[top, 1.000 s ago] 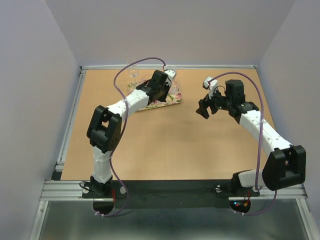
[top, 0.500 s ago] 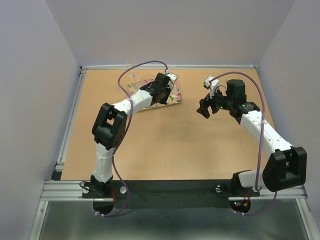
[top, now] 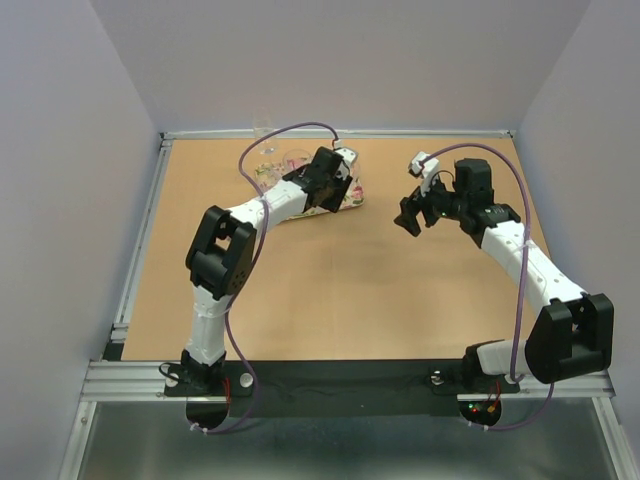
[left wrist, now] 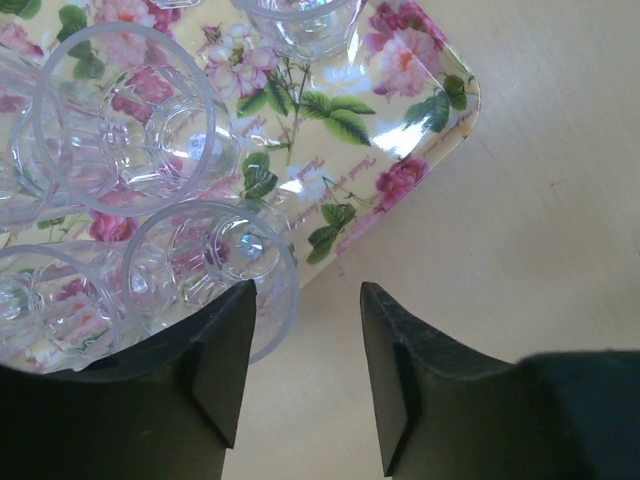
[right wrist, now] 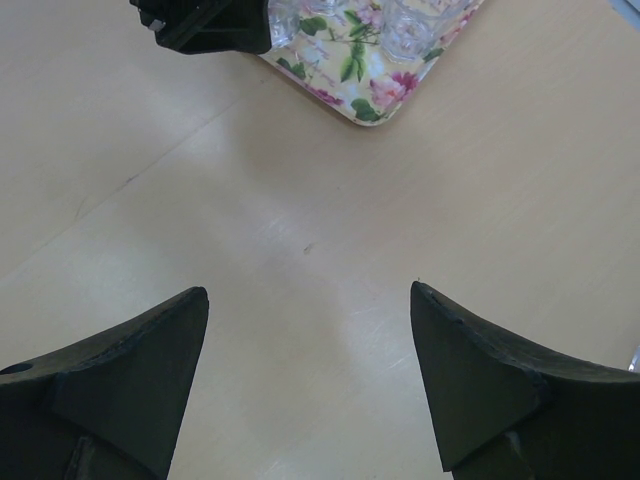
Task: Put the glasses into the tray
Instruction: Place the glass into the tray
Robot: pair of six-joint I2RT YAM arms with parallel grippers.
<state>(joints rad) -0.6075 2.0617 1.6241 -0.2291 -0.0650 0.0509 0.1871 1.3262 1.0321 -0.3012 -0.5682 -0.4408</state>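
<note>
The floral tray [left wrist: 400, 130] lies at the back left of the table, mostly under my left arm in the top view [top: 352, 198]. Several clear glasses stand on it, one large [left wrist: 120, 130] and one [left wrist: 215, 255] right by my left finger at the tray's near edge. My left gripper [left wrist: 305, 300] is open and empty, over the tray's edge [top: 335, 192]. One glass [top: 262, 127] stands by the back wall, off the tray. My right gripper [right wrist: 305, 310] is open and empty above bare table [top: 408, 222], right of the tray's corner [right wrist: 365, 60].
The table is boxed in by grey walls on the left, back and right. A metal rail [top: 140, 240] runs along the left edge. Purple cables loop over both arms.
My left gripper has come down a little and opened. The right arm has hardly moved.
</note>
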